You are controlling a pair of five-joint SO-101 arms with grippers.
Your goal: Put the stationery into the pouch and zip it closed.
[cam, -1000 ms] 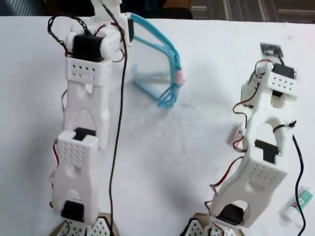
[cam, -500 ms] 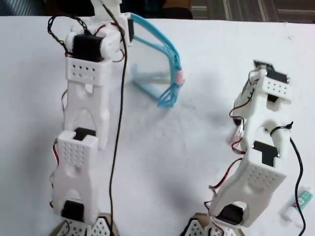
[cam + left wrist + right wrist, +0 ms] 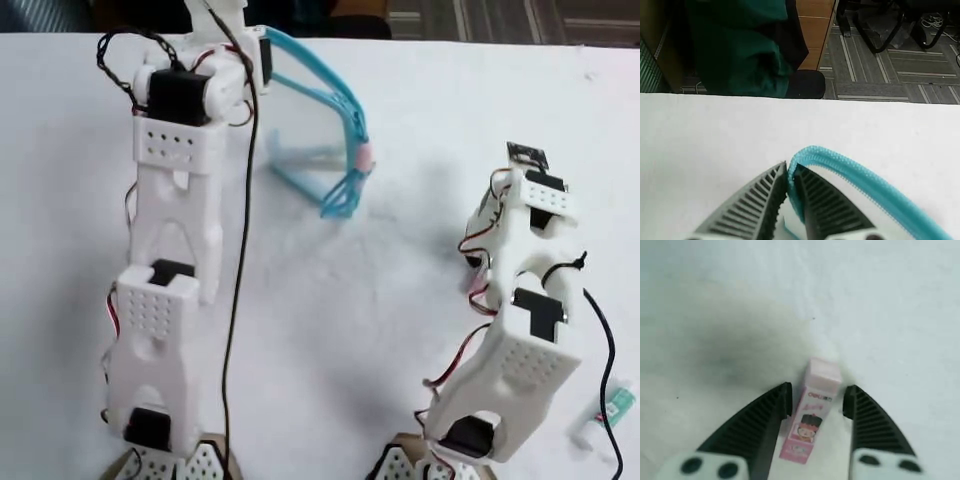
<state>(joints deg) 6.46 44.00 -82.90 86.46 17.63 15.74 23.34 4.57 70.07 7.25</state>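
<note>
Little of the task looked done. The clear plastic pouch with a blue zip edge [image 3: 335, 97] stood open and, as far as could be seen, had no stationery inside. The left pincer [image 3: 790, 167] was clamped together on the pouch's blue rim, holding the mouth up. Well apart from the pouch, on the right arm's side of it, the small pink rectangular eraser [image 3: 812, 410] lay flat on the surface. The right pincer [image 3: 817, 392] hung over it with its jaws apart, one on each side, neither clearly touching it. A white tube with a green band [image 3: 608, 415] lay farther from the pouch, beyond the right arm, untouched. By my reading, gripping the eraser, carrying both items in and the whole zipping remained.

The white surface [image 3: 400, 300] showed soft arm shadows near the pouch. Past the surface's far edge behind the pouch was a grey tiled floor [image 3: 890, 65], a brown wooden panel [image 3: 812, 30] and a dark green mass [image 3: 735, 45]
</note>
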